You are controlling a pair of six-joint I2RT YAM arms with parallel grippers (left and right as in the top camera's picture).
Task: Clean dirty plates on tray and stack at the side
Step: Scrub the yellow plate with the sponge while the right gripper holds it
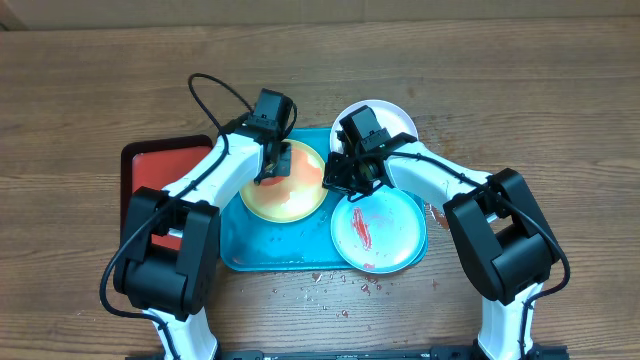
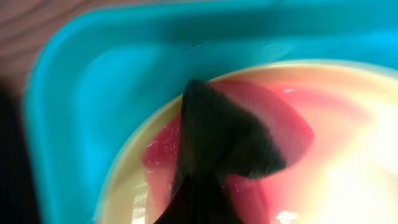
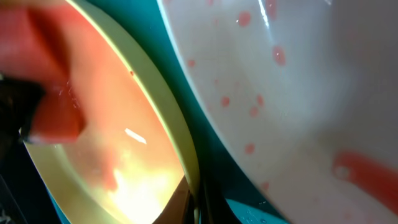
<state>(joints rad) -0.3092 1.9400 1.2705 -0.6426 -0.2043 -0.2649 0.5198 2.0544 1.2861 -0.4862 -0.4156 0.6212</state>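
The turquoise tray [image 1: 250, 255] holds a yellow-green plate [image 1: 290, 200] smeared with red sauce and, at its right end, a pale aqua plate [image 1: 395, 225] with a red streak. A white plate [image 1: 390, 115] lies on the tray's back right corner, jutting over its back edge. My left gripper [image 1: 271, 172] is shut on a dark sponge [image 2: 217, 134] that presses on the yellow-green plate's [image 2: 348, 143] wet red smear. My right gripper [image 1: 337, 181] is shut on that plate's right rim [image 3: 186, 155], beside the spotted aqua plate [image 3: 298, 81].
A smaller red tray [image 1: 160, 160] with a dark rim lies left of the turquoise tray, partly under my left arm. Red sauce specks [image 1: 345, 285] dot the wooden table in front of the tray.
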